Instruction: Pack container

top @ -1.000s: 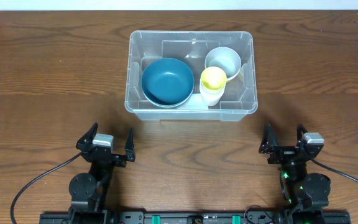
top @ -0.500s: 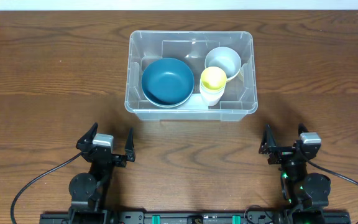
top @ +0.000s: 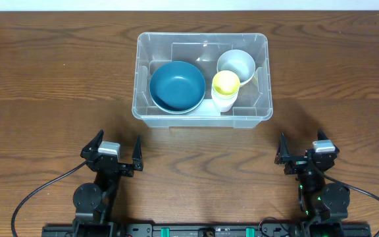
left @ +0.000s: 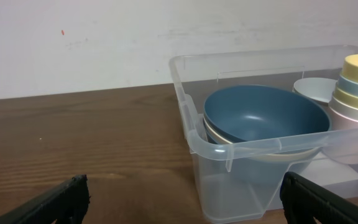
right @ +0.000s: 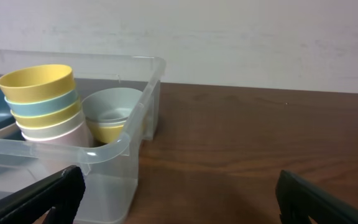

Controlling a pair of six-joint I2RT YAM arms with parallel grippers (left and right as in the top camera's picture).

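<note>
Clear container (top: 202, 35) holds blue bowl (top: 177, 86), pale bowl (top: 236, 64), cup stack (top: 226, 83); no loose items outside. Left gripper (top: 118, 140), right gripper (top: 301, 141): jaws spread, empty. Packing looks complete.

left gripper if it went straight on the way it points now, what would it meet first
Probably the near left corner of the large clear rectangular plastic container: in the left wrist view it sits ahead of the left gripper, though the gripper may only clip it.
</note>
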